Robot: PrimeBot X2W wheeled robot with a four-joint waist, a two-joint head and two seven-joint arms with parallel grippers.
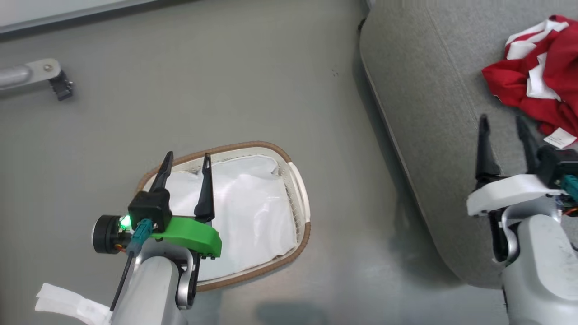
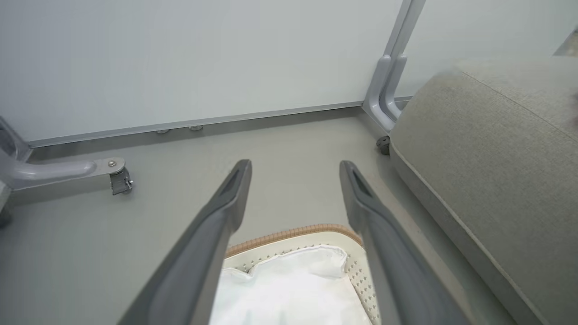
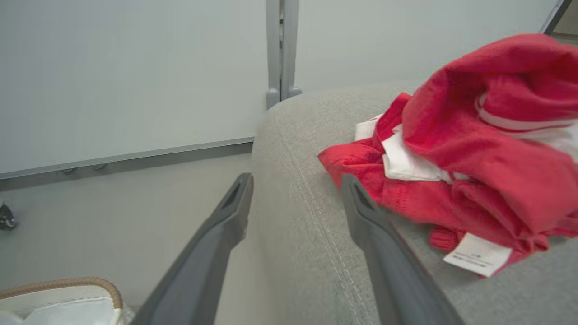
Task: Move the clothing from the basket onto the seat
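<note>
Head view: the clothing is seen bunched up, red and white, on the seat, well apart from the basket. The basket is sat on the floor and lined with a white liner. The left gripper is held over the basket, jaws spread, nothing pinched. The right gripper is parked over the seat just beside the clothing, jaws spread and empty too.

Left wrist view: the jaws are splayed above the basket's far rim, with the seat off to the right.

Right wrist view: the clothing is found right by one jaw; whether they're touching can't be told.
</note>
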